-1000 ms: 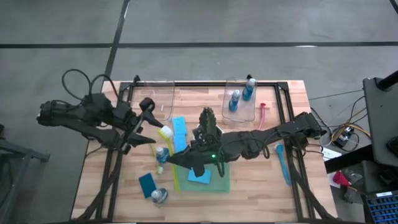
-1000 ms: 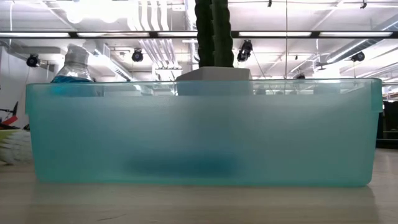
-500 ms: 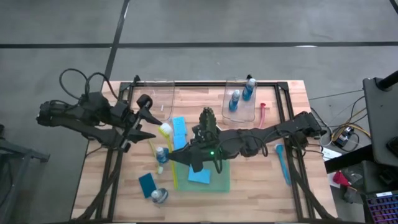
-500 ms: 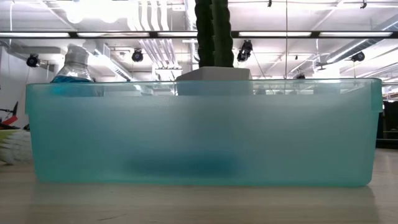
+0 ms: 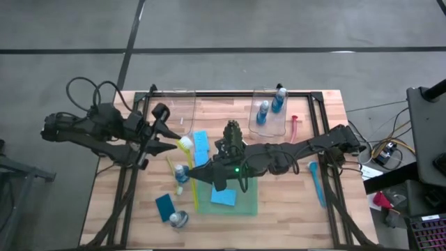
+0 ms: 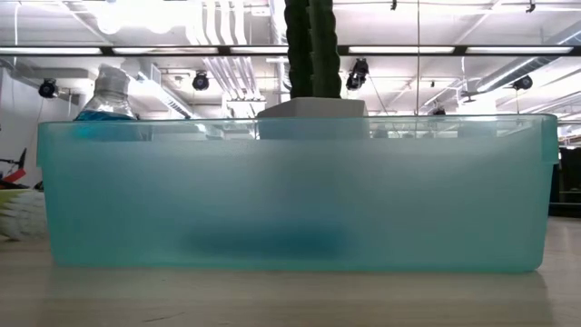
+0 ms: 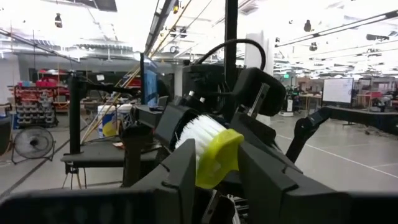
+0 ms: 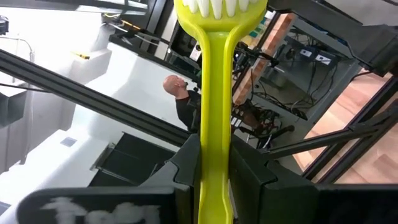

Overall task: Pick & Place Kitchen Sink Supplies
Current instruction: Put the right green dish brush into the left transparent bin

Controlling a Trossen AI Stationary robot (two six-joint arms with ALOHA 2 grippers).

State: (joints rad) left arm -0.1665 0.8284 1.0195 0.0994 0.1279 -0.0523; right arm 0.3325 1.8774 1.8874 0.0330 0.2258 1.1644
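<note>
Overhead, we see a wooden tabletop [image 5: 334, 209] with both dark arms reaching toward its middle. Our left tool [image 5: 175, 146] sits at the white-bristled head of a yellow brush [image 5: 185, 144], its fingers on either side of the head. Our right tool [image 5: 196, 172] is clenched on the same brush lower down the handle, beside a green tray [image 5: 251, 206] that holds a blue sponge [image 5: 224, 198]. Near the tray's left side stands a small bottle [image 5: 180, 172] of blue liquid; another bottle [image 5: 178, 219] lies near the front edge next to a darker blue sponge [image 5: 166, 206]. Light blue sponges rest just to the right of the brush head. A dark green plant [image 5: 233, 134] stands mid-table. At the back, one clear bin [image 5: 281, 130] holds two bottles [image 5: 270, 107] and a second clear bin [image 5: 180, 103] looks bare. A red brush [image 5: 293, 127] and a blue brush [image 5: 316, 183] lie toward the right side.

From table height, we see the tray wall [image 6: 290, 195] filling the view, with the plant stem [image 6: 310, 50] and a bottle cap [image 6: 111, 93] rising behind it.

Through the left wrist camera, we see the yellow brush head [image 7: 214, 152] between two dark fingers [image 7: 180, 180], which flank it closely.

Through the right wrist camera, we see the yellow handle [image 8: 214, 106] pinched between the fingers [image 8: 186, 163]. A person shows in the room beyond.
</note>
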